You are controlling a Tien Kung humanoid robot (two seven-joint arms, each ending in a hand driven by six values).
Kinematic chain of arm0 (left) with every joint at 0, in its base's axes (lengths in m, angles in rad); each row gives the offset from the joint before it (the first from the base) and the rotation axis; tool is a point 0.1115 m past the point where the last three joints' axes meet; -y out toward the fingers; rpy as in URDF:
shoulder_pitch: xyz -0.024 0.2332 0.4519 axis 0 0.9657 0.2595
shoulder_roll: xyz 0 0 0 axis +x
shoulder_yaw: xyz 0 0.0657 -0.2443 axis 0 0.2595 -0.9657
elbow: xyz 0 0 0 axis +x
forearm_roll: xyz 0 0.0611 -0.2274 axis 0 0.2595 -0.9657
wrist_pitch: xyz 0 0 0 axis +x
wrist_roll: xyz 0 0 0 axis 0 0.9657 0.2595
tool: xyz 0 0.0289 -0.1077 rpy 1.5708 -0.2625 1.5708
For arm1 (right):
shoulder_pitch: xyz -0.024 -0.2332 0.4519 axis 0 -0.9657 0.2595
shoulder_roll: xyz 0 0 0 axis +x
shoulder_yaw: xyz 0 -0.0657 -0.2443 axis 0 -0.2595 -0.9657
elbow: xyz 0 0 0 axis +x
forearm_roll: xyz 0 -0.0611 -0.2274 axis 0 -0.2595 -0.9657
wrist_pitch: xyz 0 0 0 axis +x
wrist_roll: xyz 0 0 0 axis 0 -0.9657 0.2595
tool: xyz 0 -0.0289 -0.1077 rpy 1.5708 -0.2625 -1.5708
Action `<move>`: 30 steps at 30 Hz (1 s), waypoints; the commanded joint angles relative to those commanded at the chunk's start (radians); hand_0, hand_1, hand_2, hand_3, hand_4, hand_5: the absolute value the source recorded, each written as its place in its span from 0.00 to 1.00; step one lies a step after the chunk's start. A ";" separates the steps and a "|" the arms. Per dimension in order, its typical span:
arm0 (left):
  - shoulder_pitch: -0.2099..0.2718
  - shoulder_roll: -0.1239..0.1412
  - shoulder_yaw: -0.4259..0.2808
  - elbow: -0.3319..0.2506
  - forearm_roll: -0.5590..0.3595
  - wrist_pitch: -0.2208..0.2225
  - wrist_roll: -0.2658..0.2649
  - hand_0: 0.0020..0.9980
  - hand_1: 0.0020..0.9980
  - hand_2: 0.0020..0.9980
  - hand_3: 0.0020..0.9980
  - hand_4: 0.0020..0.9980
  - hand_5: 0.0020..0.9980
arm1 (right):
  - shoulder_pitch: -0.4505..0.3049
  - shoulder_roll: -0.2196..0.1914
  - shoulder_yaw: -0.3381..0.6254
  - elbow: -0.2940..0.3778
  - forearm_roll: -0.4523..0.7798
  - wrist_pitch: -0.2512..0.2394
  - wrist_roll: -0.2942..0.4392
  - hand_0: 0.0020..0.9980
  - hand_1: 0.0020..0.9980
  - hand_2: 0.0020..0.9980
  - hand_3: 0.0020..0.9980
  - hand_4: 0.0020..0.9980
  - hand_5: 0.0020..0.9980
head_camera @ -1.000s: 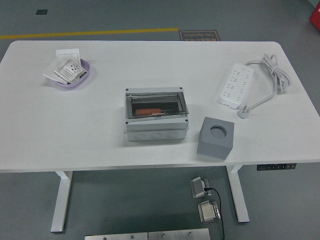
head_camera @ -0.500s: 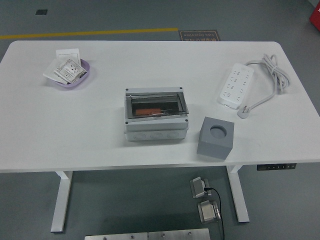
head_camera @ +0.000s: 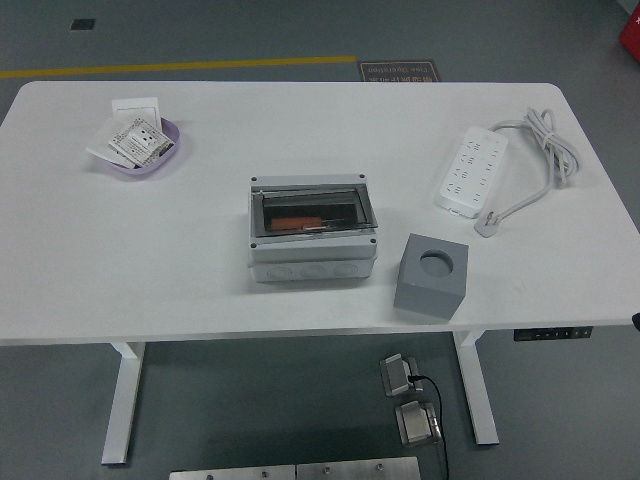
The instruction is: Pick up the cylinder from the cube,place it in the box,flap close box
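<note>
Looking down from the head view, almost nothing differs from the frames a moment earlier: every object on the white desk [head_camera: 200, 260] sits exactly where it did. The one new thing is a tiny dark sliver at the right edge [head_camera: 636, 320], just below the desk's near edge; it may be the right arm starting to enter, but it is too small to say. No hand shows, so whether any fingers are released, clenched or grasping cannot be told.

The grey plastic box with a clear hinged lid [head_camera: 312, 226] stands at the middle of the desk, its lid lying down over the opening. An orange-red elongated object [head_camera: 296, 223] shows through the lid, possibly the cylinder, though that is uncertain. Just to the right and nearer the edge sits the grey cube with a round recess on top [head_camera: 431, 275]; the recess looks empty.

Well apart are a purple bowl holding white packets [head_camera: 140, 148] at far left and a white power strip with coiled cable [head_camera: 470, 170] at far right.

Judging from the empty recess and the lowered lid, the task looks finished or nearly so.
</note>
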State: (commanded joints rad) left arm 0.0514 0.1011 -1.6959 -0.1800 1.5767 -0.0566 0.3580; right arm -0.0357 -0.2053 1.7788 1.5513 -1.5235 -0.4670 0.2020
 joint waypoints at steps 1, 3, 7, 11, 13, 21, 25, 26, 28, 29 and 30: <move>0.000 0.000 0.001 0.000 -0.002 0.001 0.001 0.64 0.65 0.46 0.61 0.67 0.40 | 0.001 0.000 0.001 0.000 -0.001 0.001 0.000 0.44 0.47 0.55 0.55 0.90 0.76; -0.001 0.000 0.005 0.000 -0.009 0.003 0.002 0.64 0.65 0.46 0.61 0.67 0.40 | 0.003 -0.001 0.002 0.000 -0.003 0.003 -0.002 0.44 0.47 0.55 0.55 0.90 0.76; -0.003 -0.002 0.009 0.000 -0.015 0.004 0.003 0.64 0.66 0.46 0.61 0.67 0.40 | 0.006 -0.003 0.000 0.000 -0.027 0.005 -0.012 0.44 0.47 0.55 0.55 0.90 0.75; -0.005 -0.003 0.017 0.000 -0.028 0.007 0.002 0.64 0.66 0.46 0.61 0.67 0.40 | 0.008 0.000 -0.006 -0.003 -0.054 0.010 -0.022 0.45 0.46 0.54 0.55 0.89 0.74; -0.005 -0.002 0.018 0.000 -0.032 0.008 0.002 0.64 0.66 0.46 0.61 0.67 0.40 | 0.009 0.003 -0.005 -0.003 -0.056 0.011 -0.022 0.45 0.46 0.54 0.55 0.89 0.74; 0.000 0.000 0.024 0.000 -0.050 0.015 0.004 0.64 0.65 0.46 0.61 0.67 0.40 | 0.008 0.008 -0.008 -0.012 -0.007 0.017 -0.003 0.45 0.46 0.54 0.55 0.88 0.74; 0.002 0.000 0.031 0.000 -0.063 0.017 0.003 0.64 0.65 0.46 0.61 0.67 0.40 | 0.007 0.014 -0.012 -0.019 0.020 0.022 0.009 0.45 0.46 0.54 0.55 0.88 0.73; 0.003 -0.001 0.034 0.000 -0.068 0.018 0.003 0.64 0.65 0.46 0.61 0.67 0.40 | 0.008 0.015 -0.015 -0.021 0.027 0.023 0.013 0.45 0.46 0.54 0.55 0.88 0.73; 0.006 -0.003 0.040 0.000 -0.076 0.018 0.003 0.64 0.65 0.46 0.61 0.67 0.40 | 0.013 0.016 -0.024 -0.029 0.054 0.027 0.024 0.45 0.46 0.54 0.55 0.88 0.73; 0.007 -0.005 0.043 0.000 -0.078 0.019 0.004 0.64 0.66 0.46 0.61 0.67 0.40 | 0.018 0.017 -0.030 -0.034 0.074 0.031 0.033 0.47 0.47 0.54 0.55 0.88 0.73; 0.008 -0.006 0.045 0.000 -0.081 0.019 0.004 0.64 0.66 0.46 0.61 0.67 0.40 | 0.024 0.017 -0.036 -0.040 0.091 0.034 0.041 0.47 0.47 0.54 0.55 0.88 0.73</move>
State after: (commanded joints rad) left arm 0.0594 0.0950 -1.6511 -0.1800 1.4961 -0.0379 0.3620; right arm -0.0112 -0.1878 1.7426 1.5115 -1.4322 -0.4332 0.2435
